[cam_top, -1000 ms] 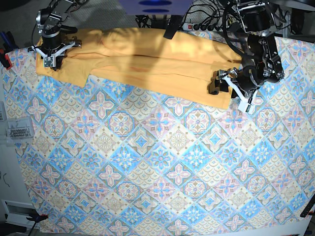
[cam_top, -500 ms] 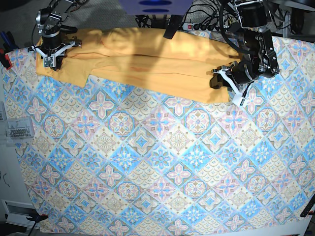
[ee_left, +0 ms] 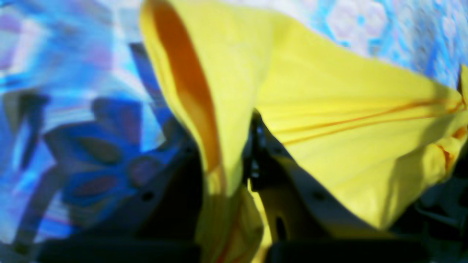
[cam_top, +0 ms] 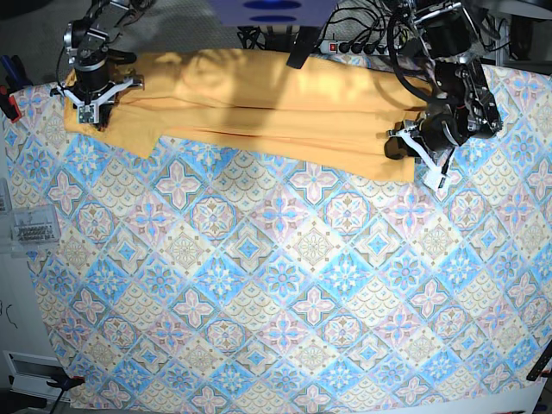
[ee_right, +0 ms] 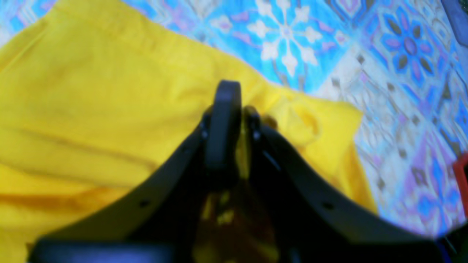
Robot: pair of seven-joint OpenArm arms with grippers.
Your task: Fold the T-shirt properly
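The T-shirt lies as a long yellow-orange band along the far edge of the table, stretching from near the far left corner of the base view towards the far right. It looks folded lengthwise at least once, since layered edges run along its length, but it is still wide from end to end and one sleeve juts towards the near side at the left. The left gripper is clamped on a pinch of fabric at the band's right end, the cloth tenting up from its jaws. The right gripper is closed on the fabric near the left end. Judging by this, the crosswise folds remain. Under the shirt, the tile-patterned cloth covers the table.
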